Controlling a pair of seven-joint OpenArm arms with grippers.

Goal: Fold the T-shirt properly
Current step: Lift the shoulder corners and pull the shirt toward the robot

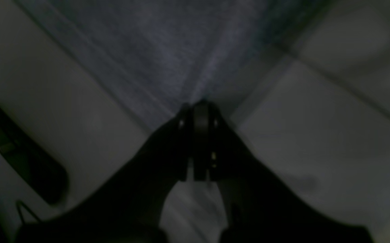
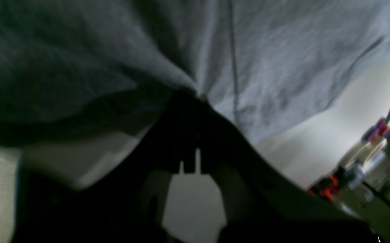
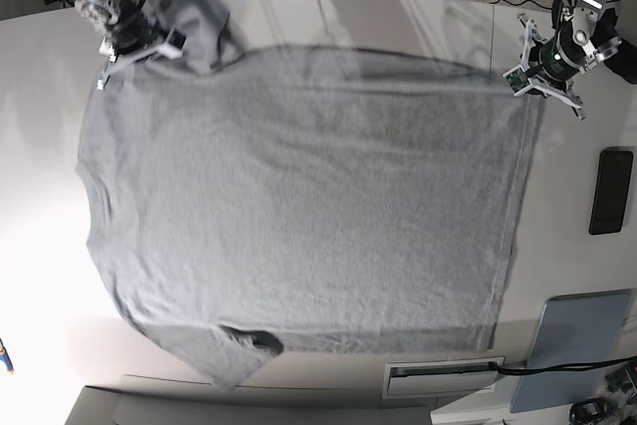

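One T-shirt (image 3: pixel 299 206), grey, spread flat over the counter (image 3: pixel 587 87), its long axis crosswise between the two arms in the base view. Far corners held: right claw (image 3: pixel 149 44) pinched shut on the cloth beside the bunched sleeve; left claw (image 3: pixel 528 77) clamped on the opposite corner. Most cloth lies nearward of both claws.
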